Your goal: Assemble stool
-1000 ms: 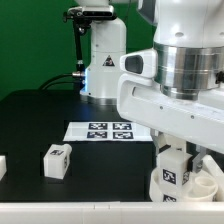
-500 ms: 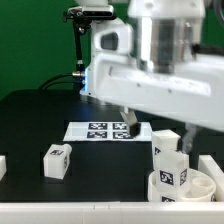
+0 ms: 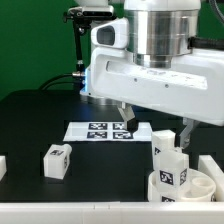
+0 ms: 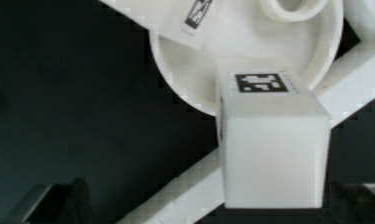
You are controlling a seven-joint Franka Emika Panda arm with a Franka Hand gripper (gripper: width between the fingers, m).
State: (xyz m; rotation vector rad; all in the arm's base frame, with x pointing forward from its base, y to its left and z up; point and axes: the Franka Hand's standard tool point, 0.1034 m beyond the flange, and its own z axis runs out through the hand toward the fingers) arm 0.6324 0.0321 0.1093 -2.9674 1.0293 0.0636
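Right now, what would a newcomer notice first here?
The white arm fills the exterior view's upper right, its gripper open over an upright leg standing in the round seat at its lower right. Another leg lies loose at its left; the marker board sits mid-table.

White seat (image 3: 206, 186), white black-tagged leg (image 3: 57, 160), black table (image 3: 30, 120)

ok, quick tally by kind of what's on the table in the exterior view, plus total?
seat: 1
legs: 3, two upright legs at the seat, loose leg lying apart
marker board: 1
cut-off white pieces, kind unclear: 2, left-edge piece, right-edge piece
total: 7
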